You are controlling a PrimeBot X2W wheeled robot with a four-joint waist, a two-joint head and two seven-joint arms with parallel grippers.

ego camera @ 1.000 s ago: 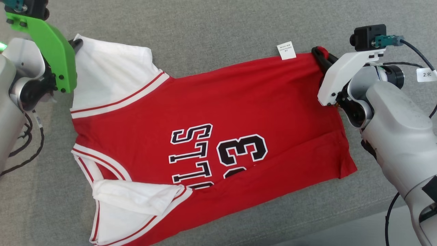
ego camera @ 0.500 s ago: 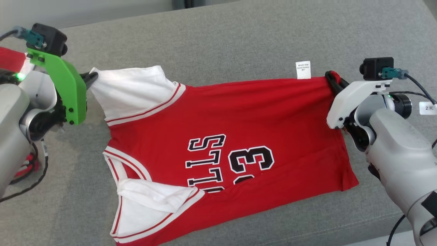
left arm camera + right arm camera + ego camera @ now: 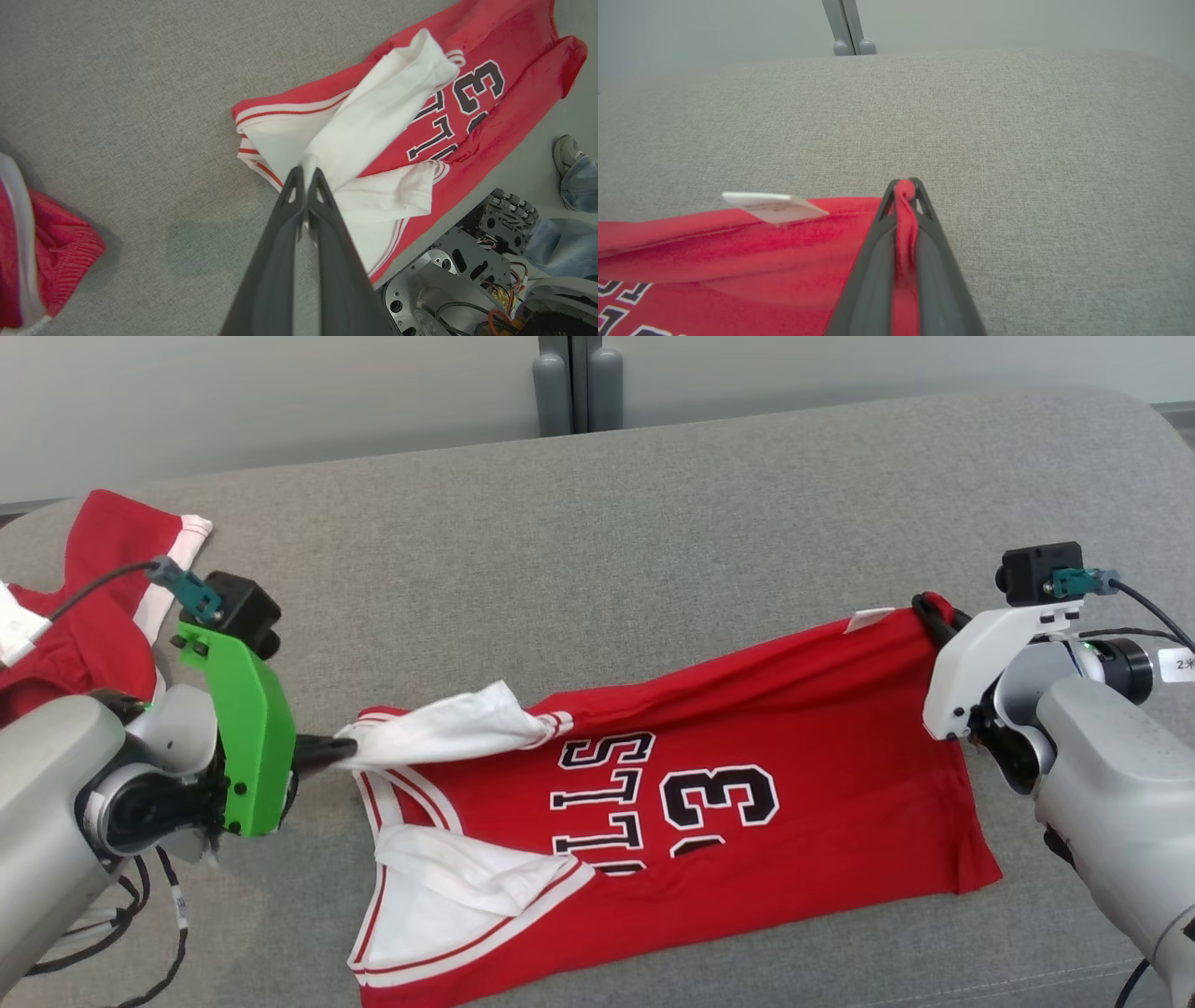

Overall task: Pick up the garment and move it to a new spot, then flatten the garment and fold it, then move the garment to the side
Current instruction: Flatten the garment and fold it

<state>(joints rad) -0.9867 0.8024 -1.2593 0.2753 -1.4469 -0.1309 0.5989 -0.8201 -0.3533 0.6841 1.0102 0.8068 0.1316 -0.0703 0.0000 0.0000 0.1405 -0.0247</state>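
Note:
The garment [image 3: 803,775] is a red jersey with white sleeves and black-and-white lettering, lying sideways on the grey cushion [image 3: 653,523]. My left gripper [image 3: 341,753] is shut on its white far sleeve, which is pulled taut and bunched above the collar. In the left wrist view the left gripper [image 3: 306,170] pinches that white cloth, with the garment [image 3: 509,107] beyond it. My right gripper [image 3: 929,609] is shut on the red far hem corner, held slightly off the cushion. The right wrist view shows red cloth pinched in the right gripper [image 3: 904,184], with the garment [image 3: 738,261] and its white label to the left.
Another red-and-white cloth [image 3: 103,597] lies crumpled at the cushion's far left, also seen as red cloth [image 3: 42,242] in the left wrist view. Two grey posts [image 3: 569,383] stand behind the cushion. A person's shoe [image 3: 567,154] and the robot's base [image 3: 467,280] are beyond the near edge.
The head view has tilted up. My left gripper has drawn the white sleeve nearer and to the right, bunching the jersey's far edge. The right gripper keeps hold of the hem corner.

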